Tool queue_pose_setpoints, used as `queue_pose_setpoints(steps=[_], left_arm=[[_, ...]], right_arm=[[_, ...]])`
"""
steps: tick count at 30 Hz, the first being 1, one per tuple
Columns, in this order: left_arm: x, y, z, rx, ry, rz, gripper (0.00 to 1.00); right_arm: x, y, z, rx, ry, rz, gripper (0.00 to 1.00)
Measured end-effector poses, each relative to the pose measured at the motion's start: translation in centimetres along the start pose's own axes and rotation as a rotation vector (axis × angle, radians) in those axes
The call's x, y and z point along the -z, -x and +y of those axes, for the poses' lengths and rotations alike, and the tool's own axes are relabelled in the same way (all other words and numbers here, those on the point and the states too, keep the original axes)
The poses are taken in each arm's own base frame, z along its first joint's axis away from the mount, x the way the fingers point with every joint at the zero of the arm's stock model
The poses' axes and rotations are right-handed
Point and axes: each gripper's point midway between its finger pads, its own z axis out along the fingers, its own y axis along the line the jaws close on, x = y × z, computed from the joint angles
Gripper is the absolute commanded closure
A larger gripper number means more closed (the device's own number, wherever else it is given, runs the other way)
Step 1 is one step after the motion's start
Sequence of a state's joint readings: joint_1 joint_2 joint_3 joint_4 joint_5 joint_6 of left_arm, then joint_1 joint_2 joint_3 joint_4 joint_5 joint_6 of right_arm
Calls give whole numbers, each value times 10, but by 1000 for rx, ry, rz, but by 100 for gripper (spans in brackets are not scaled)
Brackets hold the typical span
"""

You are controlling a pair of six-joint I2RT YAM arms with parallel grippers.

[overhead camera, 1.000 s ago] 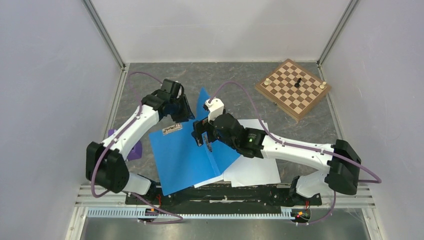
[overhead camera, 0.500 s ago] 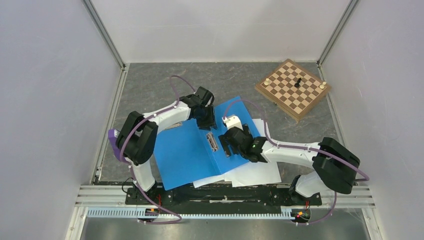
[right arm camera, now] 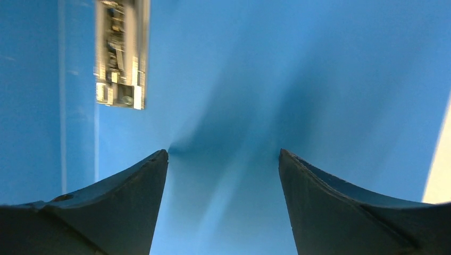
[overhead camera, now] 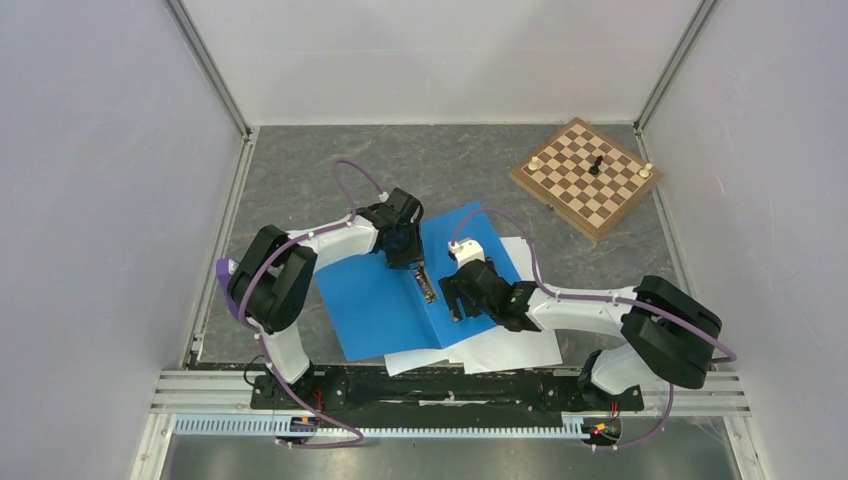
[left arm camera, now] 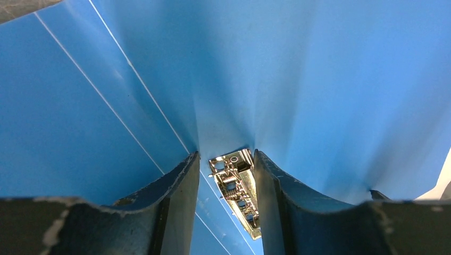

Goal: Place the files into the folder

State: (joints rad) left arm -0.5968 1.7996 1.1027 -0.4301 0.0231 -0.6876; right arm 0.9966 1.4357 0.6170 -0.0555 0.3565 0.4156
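Flattened since a second ago, the folder (overhead camera: pixel 375 300) lies open at the table's (overhead camera: pixel 300 170) near edge, covering the files (overhead camera: pixel 515 345), so nothing is filed yet; left gripper (left arm camera: pixel 226 159), jaws apart, straddles the metal clip (left arm camera: pixel 236 191); right gripper (right arm camera: pixel 223 154) hovers parted above the blue leaf

We find the blue folder (overhead camera: pixel 375 305) lying open, its metal clip (overhead camera: pixel 427 283) exposed along the fold, white files (overhead camera: pixel 510 345) protruding from beneath its right half.
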Motion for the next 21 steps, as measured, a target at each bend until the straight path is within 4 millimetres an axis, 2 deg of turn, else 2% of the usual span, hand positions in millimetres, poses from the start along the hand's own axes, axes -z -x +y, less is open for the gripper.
queue_pose_setpoints(steps=[4, 9, 13, 17, 21], left_arm=[[0, 0, 0, 0, -7, -6, 49], [0, 0, -2, 0, -13, -3, 49], [0, 0, -5, 2, -26, 8, 49], [-3, 7, -13, 5, -49, 12, 48], [-3, 14, -18, 10, -65, 8, 47]], right_arm=[[-3, 21, 24, 7, 95, -32, 9], [-6, 51, 46, 26, 155, -89, 13], [-15, 65, 59, 64, 147, -104, 14], [-24, 59, 61, 102, 119, -85, 16], [-36, 41, 50, 128, 46, -37, 30]])
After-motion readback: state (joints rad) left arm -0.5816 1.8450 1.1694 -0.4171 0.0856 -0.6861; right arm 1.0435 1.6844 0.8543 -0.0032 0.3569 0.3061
